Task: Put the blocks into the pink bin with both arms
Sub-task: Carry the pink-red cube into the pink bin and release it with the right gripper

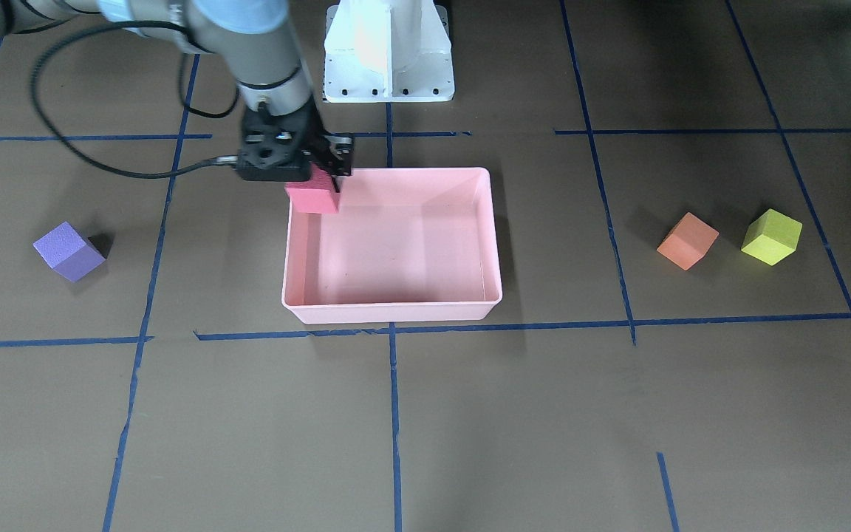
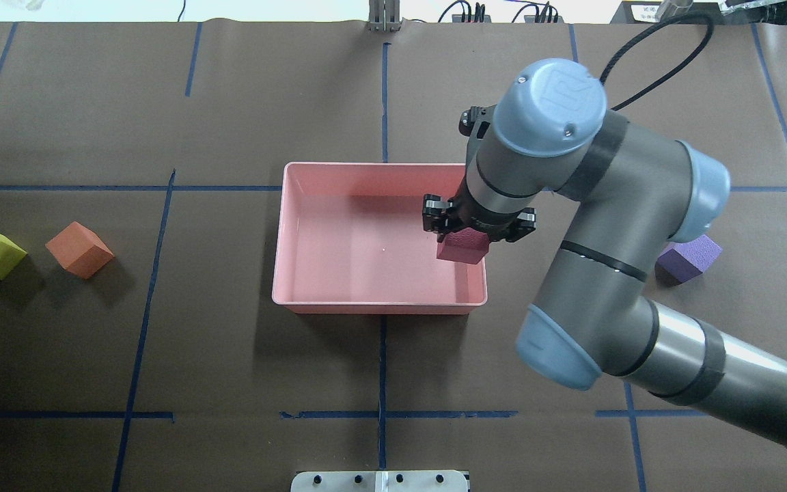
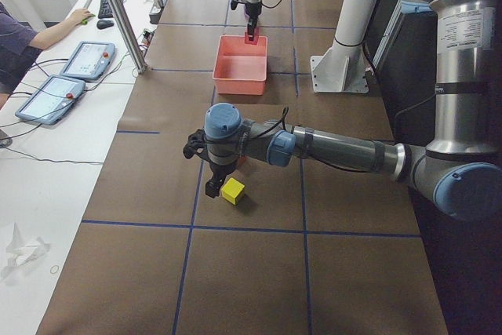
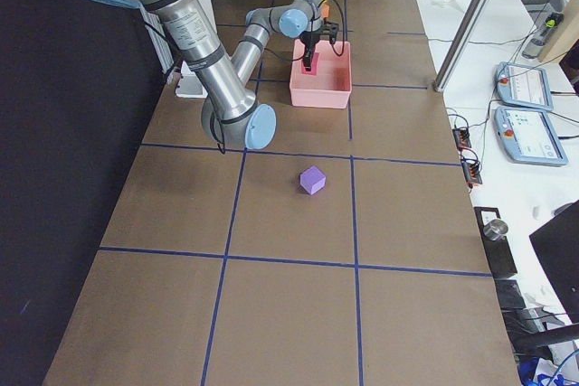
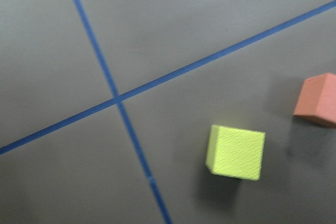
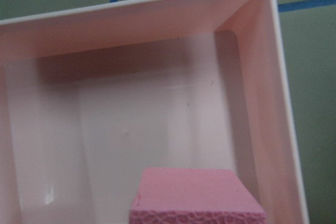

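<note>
Right claw (image 2: pixel 467 236) clamps the red block (image 2: pixel 460 250) over a corner of the pink bin (image 2: pixel 366 307).

The right arm (image 2: pixel 612 225) is built of smooth grey tubes joined by rounded light blue caps. The topmost cap carries a raised logo and small screws. Black bands ring the tube ends, and a black cable (image 1: pixel 159 176) trails from the wrist. The right gripper (image 2: pixel 463 238) is black and angular. The left arm (image 3: pixel 337 147) shares these colours and bears a white label, its print seemingly too small to read. The white pedestal (image 1: pixel 388 66) shows a row of dark bolts.
</note>
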Robot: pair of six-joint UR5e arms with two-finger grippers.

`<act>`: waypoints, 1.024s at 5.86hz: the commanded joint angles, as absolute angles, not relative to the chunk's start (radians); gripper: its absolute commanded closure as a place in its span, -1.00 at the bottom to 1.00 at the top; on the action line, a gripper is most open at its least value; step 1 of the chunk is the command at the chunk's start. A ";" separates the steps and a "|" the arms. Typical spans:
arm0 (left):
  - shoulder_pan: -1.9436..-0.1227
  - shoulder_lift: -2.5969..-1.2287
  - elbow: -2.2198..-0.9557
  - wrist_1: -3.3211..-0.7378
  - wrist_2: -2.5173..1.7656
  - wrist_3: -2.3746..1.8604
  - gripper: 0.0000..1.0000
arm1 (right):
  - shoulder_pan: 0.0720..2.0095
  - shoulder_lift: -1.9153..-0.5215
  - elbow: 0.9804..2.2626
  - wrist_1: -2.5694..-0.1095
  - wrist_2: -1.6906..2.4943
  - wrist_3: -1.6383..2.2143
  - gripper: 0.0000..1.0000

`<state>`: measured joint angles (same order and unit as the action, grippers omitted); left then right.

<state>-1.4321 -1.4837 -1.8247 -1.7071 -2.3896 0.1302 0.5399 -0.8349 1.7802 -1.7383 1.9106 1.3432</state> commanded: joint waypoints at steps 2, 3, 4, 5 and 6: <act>-1.233 -1.511 -1.810 -1.848 -2.385 0.077 -1.00 | 0.521 -0.822 1.755 -1.701 1.859 1.355 -1.00; -1.177 -1.528 -1.766 -1.935 -2.370 0.068 -1.00 | 0.549 -0.857 1.797 -1.713 1.876 1.301 -1.00; -1.149 -1.545 -1.706 -2.024 -2.370 -0.002 -1.00 | 0.598 -0.926 1.871 -1.733 1.916 1.207 -1.00; -1.105 -1.555 -1.674 -2.114 -2.338 -0.088 -1.00 | 0.654 -0.990 1.925 -1.746 1.986 1.142 -1.00; -1.042 -1.563 -1.666 -2.162 -2.286 -0.176 -1.00 | 0.663 -1.008 1.931 -1.746 1.990 1.122 -1.00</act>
<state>-1.0989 -1.5537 -1.6833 -2.1010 -2.3298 -0.0907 0.6400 -0.9755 1.9087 -1.7412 1.9677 1.1579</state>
